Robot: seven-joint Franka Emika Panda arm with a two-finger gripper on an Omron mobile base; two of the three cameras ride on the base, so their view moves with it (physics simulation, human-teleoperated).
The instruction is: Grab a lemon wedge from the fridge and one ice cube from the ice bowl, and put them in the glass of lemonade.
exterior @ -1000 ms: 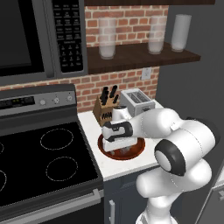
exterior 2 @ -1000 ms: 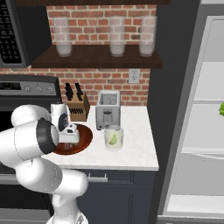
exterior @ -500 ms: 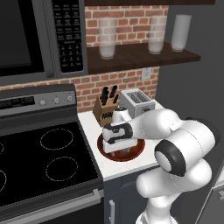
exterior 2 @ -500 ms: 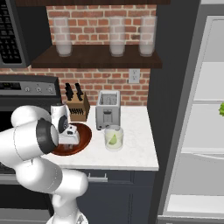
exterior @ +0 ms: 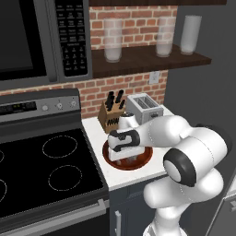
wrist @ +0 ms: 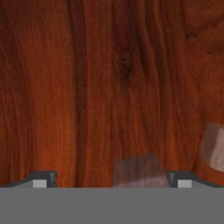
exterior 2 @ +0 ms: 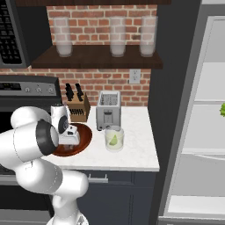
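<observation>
The reddish-brown ice bowl (exterior: 144, 158) (exterior 2: 86, 134) sits on the white counter between stove and toaster. My gripper (exterior: 122, 156) (exterior 2: 68, 142) reaches down into it, open. In the hand view, a pale ice cube (wrist: 140, 171) lies on the wooden bowl floor (wrist: 100, 87) between my fingertips (wrist: 42, 180), nearer the right one; my gripper (wrist: 111, 181) does not touch it. A second ice cube (wrist: 214, 147) lies at the right edge. The glass of lemonade (exterior 2: 114, 139) stands right of the bowl with a lemon wedge (exterior 2: 113, 140) inside. The fridge (exterior 2: 206, 132) stands open at the right.
A knife block (exterior: 110, 119) and a toaster (exterior: 144, 107) stand behind the bowl against the brick wall. The black stove (exterior: 41, 170) lies to the left. Tall frosted glasses (exterior 2: 117, 36) line the shelf above. A leafy green bunch (exterior 2: 222, 110) rests on a fridge shelf.
The hand has sunk slightly lower into the bowl. Its jaws have stayed open, and the bowl has shifted slightly.
</observation>
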